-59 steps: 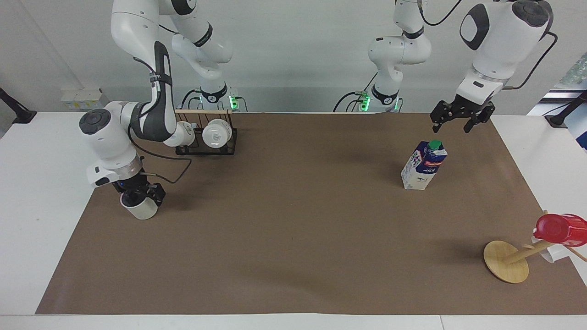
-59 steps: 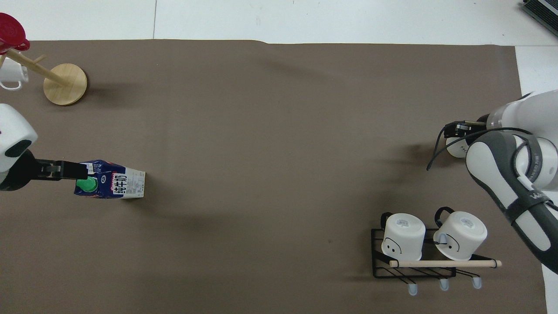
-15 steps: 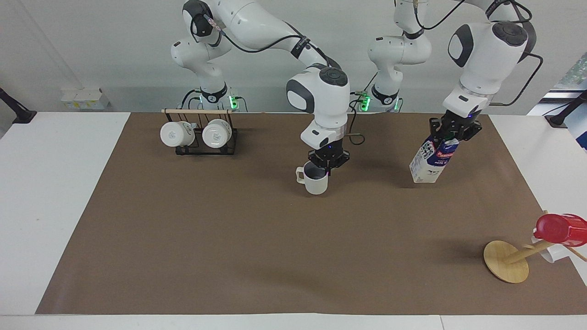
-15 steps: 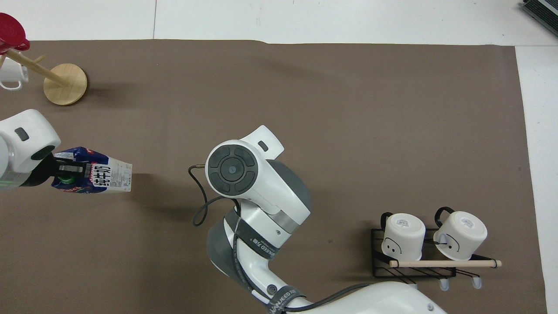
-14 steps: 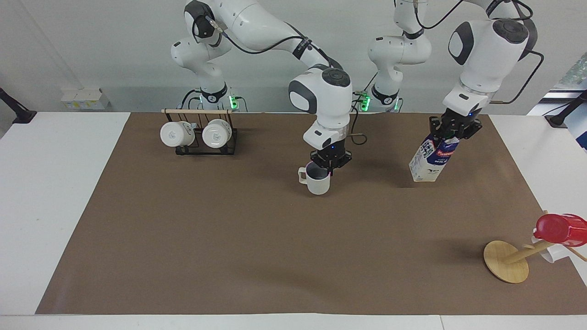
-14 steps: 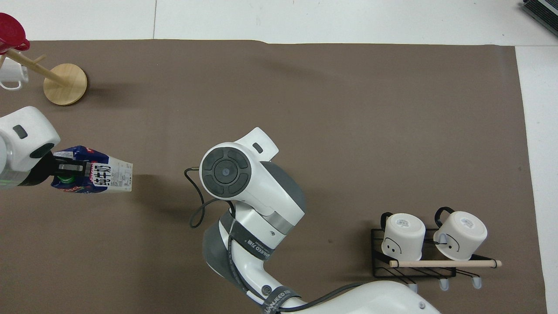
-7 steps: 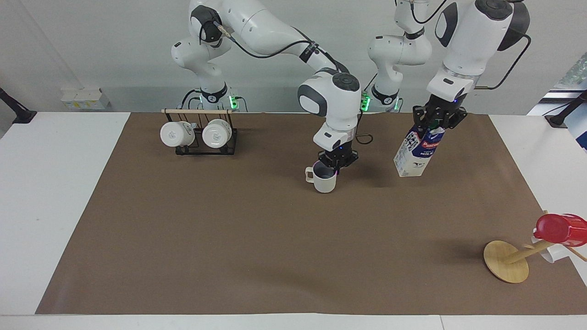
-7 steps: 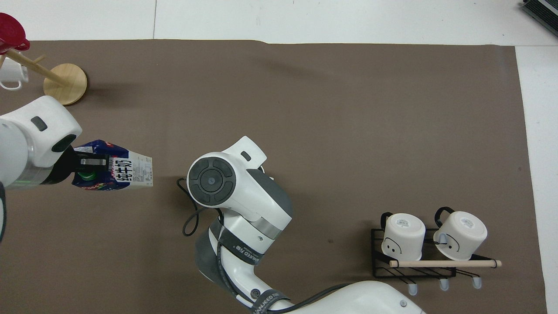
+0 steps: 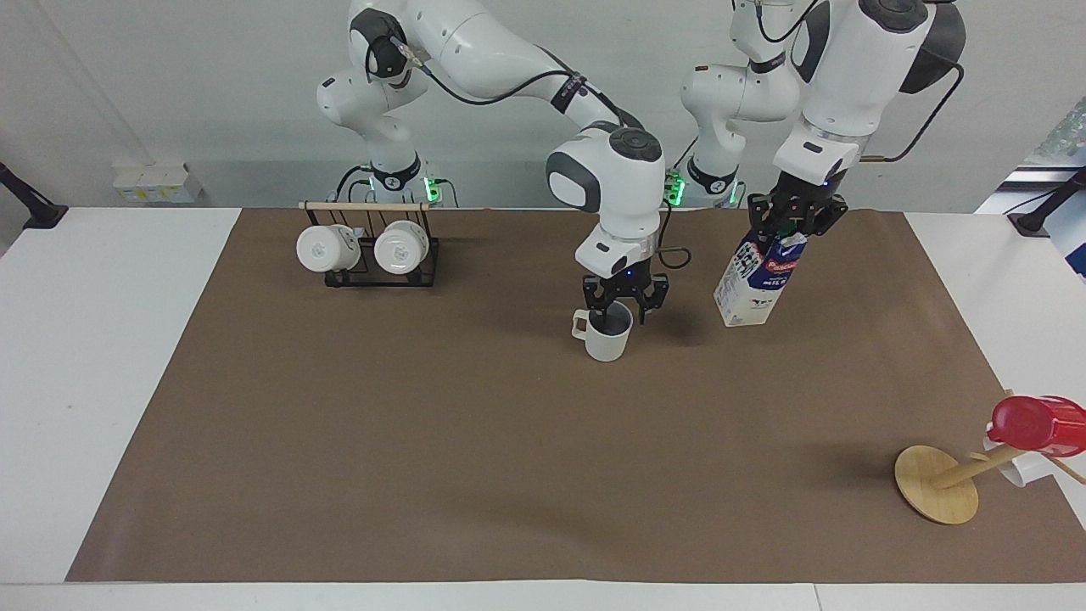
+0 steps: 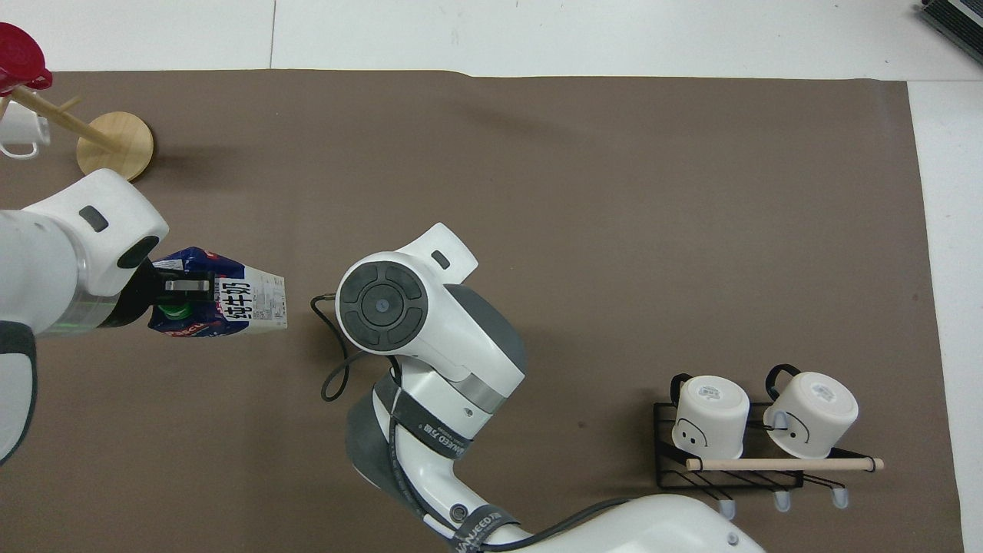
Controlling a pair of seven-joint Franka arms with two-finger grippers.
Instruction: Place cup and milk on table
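Observation:
The off-white cup stands upright on the brown sheet of the white table, near the middle. My right gripper is open just above its rim, fingers spread and not gripping. In the overhead view the right arm's wrist hides the cup and this gripper. My left gripper is shut on the top of the milk carton and holds it upright, low over the sheet beside the cup, toward the left arm's end. The milk and left gripper also show in the overhead view.
A black wire rack with two glossy white cups stands near the robots toward the right arm's end; it also shows in the overhead view. A wooden stand with a red cup is at the left arm's end, farther from the robots.
My right gripper carried the cup toward the left arm's end, set it on the sheet and opened. My left gripper has moved the held milk closer to the cup.

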